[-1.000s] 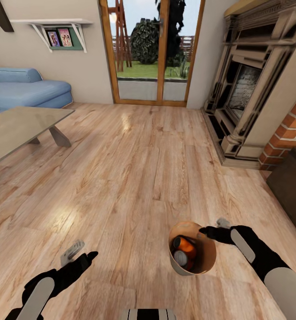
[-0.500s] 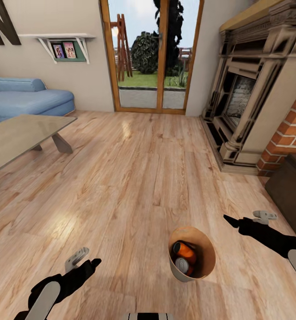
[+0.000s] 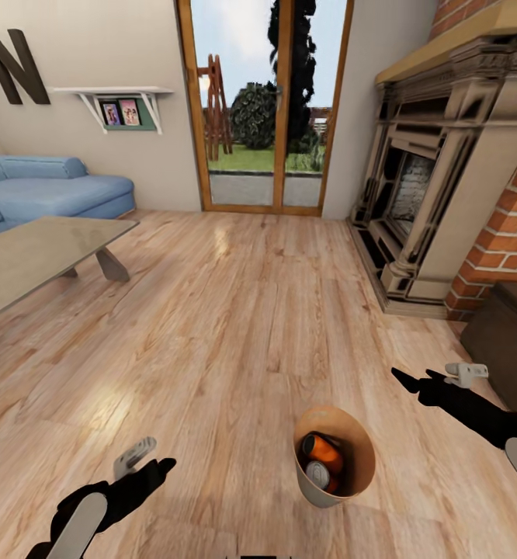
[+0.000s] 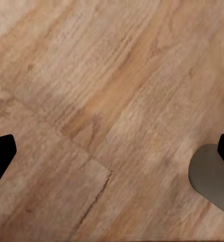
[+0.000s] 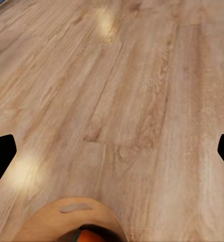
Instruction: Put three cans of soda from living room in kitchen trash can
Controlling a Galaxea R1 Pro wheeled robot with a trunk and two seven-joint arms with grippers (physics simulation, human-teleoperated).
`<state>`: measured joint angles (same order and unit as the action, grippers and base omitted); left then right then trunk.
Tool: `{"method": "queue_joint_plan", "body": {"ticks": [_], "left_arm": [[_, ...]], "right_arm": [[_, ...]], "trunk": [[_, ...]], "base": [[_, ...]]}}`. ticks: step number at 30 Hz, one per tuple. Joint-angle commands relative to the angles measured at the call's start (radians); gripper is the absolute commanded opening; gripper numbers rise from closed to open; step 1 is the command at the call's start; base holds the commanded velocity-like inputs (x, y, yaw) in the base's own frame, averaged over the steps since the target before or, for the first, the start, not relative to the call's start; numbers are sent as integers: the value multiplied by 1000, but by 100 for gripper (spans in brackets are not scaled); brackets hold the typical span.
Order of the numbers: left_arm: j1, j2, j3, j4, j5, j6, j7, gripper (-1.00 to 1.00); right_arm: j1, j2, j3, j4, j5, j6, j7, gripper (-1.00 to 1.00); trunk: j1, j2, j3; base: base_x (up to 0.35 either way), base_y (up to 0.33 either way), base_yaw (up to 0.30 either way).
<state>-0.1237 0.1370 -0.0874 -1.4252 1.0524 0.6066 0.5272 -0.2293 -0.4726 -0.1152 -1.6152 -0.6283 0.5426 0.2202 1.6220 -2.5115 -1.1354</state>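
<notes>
1. Soda cans sit inside the tash can [image 3: 352, 475], which stands upright on the wood floor [image 3: 235, 326] of the living room, just ahead of the robot between its two arms and nearer the right one. An orange can [image 3: 324, 452] lies near the top, and below it a silver can top [image 3: 316, 474] shows.

2. Neither gripper holds anything. The left gripper [image 3: 148, 460] hovers low over bare floor, well apart from the bin, and the left wrist view has its fingers [image 4: 1, 154] at opposite edges, spread wide. The right gripper [image 3: 433, 376] hangs beside and beyond the bin, clear of its rim, and its fingers [image 5: 2, 151] also stand wide apart.

3. The step in hand, as I judge it, is drawing the empty right gripper back from the bin. Done well, that means keeping the right fingers clear of the rim and leaving the bin upright so the cans do not spill.

4. Whether a third can is in there is hard to say: the brown inner wall hides the bottom, and no dark blue can is visible. The grey table [image 3: 33, 252] and blue sofa [image 3: 49, 186] are cut off at the left edge.
</notes>
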Motion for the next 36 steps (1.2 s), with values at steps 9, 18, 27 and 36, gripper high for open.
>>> {"method": "queue_joint_plan", "body": {"ticks": [9, 18, 27, 36], "left_arm": [[37, 7, 40, -136, -11, 71, 11, 100], [39, 7, 62, -119, -19, 66, 57, 100], [39, -4, 62, -110, -24, 65, 62, 100], [28, -7, 59, -15, -23, 40, 60, 100]], "right_arm": [[1, -3, 9, 0, 3, -8, 1, 100], [-3, 4, 137, 0, 100, 97, -4, 100], [-2, 18, 289, 0, 197, 45, -29, 100], [2, 16, 177, 0, 199, -83, -13, 100]], "trunk": [[-4, 2, 35], [-8, 4, 70], [-12, 6, 105], [-15, 8, 128]], "base": [[0, 0, 0], [0, 0, 0], [0, 0, 0], [0, 0, 0]]}}
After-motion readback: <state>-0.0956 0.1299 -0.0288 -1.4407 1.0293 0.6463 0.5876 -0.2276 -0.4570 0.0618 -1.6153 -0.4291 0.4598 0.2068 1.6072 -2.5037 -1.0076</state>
